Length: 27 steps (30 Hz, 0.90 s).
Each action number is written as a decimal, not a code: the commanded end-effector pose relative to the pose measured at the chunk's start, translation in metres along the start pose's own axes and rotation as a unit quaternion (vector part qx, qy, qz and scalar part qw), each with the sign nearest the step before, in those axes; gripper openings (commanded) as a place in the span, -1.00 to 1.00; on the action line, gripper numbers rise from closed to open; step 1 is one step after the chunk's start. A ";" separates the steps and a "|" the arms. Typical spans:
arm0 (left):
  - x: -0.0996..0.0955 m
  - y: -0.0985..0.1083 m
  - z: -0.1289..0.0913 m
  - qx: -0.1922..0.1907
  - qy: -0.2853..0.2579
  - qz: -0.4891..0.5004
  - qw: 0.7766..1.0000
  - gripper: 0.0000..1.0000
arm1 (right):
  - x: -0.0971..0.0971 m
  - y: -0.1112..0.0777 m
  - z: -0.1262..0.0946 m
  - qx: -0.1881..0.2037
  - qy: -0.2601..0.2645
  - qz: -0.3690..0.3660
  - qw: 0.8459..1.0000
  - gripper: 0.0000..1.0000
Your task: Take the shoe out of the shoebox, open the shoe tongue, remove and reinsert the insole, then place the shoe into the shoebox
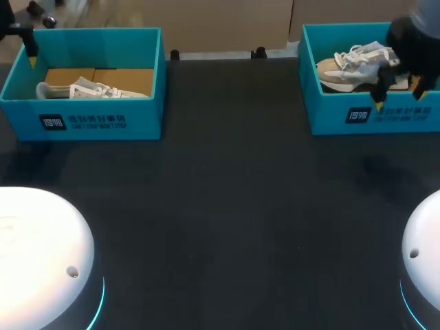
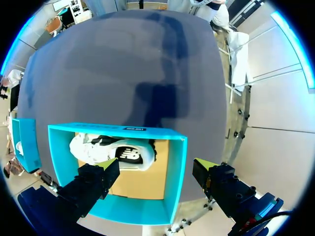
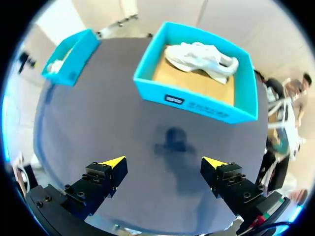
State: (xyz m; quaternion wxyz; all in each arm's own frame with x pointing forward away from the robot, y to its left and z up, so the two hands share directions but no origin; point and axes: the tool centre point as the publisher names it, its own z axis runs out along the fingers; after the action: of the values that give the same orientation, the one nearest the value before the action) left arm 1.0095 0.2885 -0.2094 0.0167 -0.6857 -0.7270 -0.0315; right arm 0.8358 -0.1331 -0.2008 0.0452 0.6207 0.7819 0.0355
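Note:
Two teal shoeboxes stand at the table's far edge. The left shoebox (image 1: 82, 120) holds a white shoe (image 1: 82, 90) lying on its side. In the right shoebox (image 1: 357, 113) rests a white and beige shoe (image 1: 344, 69). My left gripper (image 2: 155, 165) hangs open above the left shoebox (image 2: 174, 172), over its shoe (image 2: 106, 150), with nothing held. My right gripper (image 1: 399, 100) hovers open above the table in front of the right box. In the right wrist view it (image 3: 164, 161) stands over bare table, and the box (image 3: 197, 105) with its shoe (image 3: 202, 56) lies ahead.
A dark table top (image 1: 234, 199) stretches between and in front of the boxes. Two white rounded arm bases (image 1: 41, 254) (image 1: 423, 254) sit at the near corners.

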 end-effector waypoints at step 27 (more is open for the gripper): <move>0.000 -0.002 -0.001 -0.001 0.001 0.000 1.000 1.00 | -0.059 0.158 0.032 0.023 -0.110 0.106 0.988 1.00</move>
State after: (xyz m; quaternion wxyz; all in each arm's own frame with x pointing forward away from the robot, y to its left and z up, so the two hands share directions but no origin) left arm 1.0094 0.2886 -0.2091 0.0168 -0.6857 -0.7270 -0.0314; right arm 0.9781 -0.1602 -0.2146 0.1315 0.6979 0.7037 -0.0209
